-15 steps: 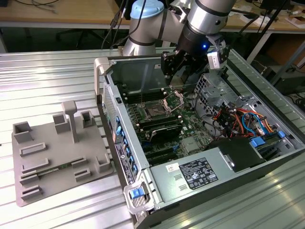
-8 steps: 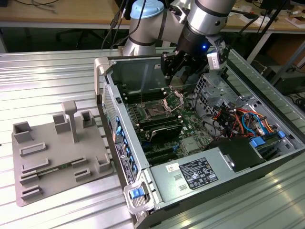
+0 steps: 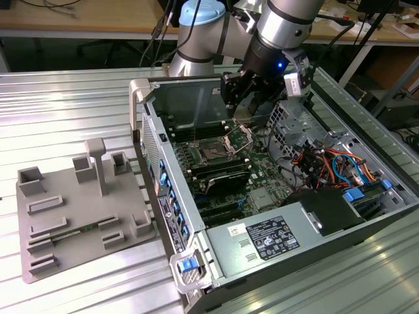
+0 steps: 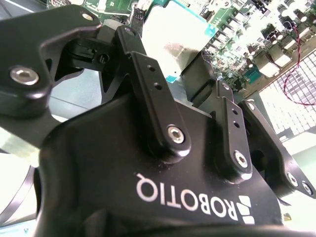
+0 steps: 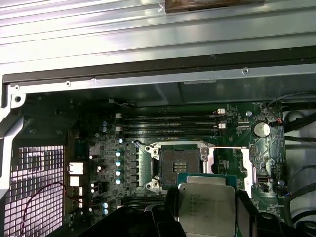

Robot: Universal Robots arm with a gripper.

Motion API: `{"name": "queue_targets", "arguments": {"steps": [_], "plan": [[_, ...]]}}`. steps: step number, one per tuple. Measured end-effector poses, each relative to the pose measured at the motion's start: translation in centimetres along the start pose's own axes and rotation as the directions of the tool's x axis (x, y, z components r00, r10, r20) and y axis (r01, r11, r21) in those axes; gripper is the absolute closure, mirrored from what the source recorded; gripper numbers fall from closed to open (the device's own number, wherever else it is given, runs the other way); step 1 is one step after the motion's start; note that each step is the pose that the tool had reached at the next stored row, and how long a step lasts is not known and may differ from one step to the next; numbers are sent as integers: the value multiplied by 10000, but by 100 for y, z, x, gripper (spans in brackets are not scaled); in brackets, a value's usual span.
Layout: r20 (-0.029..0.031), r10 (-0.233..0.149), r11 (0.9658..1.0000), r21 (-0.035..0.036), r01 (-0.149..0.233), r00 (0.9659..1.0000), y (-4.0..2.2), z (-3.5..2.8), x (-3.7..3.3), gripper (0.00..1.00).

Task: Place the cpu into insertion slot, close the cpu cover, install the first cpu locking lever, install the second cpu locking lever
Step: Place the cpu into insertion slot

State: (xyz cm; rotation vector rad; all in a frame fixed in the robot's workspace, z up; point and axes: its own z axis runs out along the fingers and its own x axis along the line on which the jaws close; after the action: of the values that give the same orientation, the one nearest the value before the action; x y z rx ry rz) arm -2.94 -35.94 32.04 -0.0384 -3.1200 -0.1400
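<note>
While our gripper (image 5: 205,220) pinches the cpu (image 5: 206,202) over the board (image 5: 101,148), near the open insertion slot (image 5: 178,165), we judge placing is in hand and calls for squaring it to that slot.

Matt grey metal cpu (image 5: 206,210); glossy ribbed metal table (image 3: 65,104).

- We see an arm (image 3: 288,23) of silver-grey tubes, with a light-blue cap (image 3: 196,14) on one joint.
- We note black cables (image 3: 160,26) hanging beside that joint, and a small blue light (image 3: 280,64) on the black wrist section.
- We find the gripper (image 3: 241,104) matt black; in the second wrist view its body (image 4: 148,187) carries white lettering.
- We count silver screws (image 4: 176,134) at the pivots of its black link bars (image 4: 148,89), each drilled with small holes.
</note>
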Motion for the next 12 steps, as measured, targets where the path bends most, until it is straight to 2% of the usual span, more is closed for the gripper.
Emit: {"name": "queue_targets", "arguments": {"steps": [12], "plan": [[0, 0, 10000, 0, 0, 10000, -3, 28, 0, 45]]}}
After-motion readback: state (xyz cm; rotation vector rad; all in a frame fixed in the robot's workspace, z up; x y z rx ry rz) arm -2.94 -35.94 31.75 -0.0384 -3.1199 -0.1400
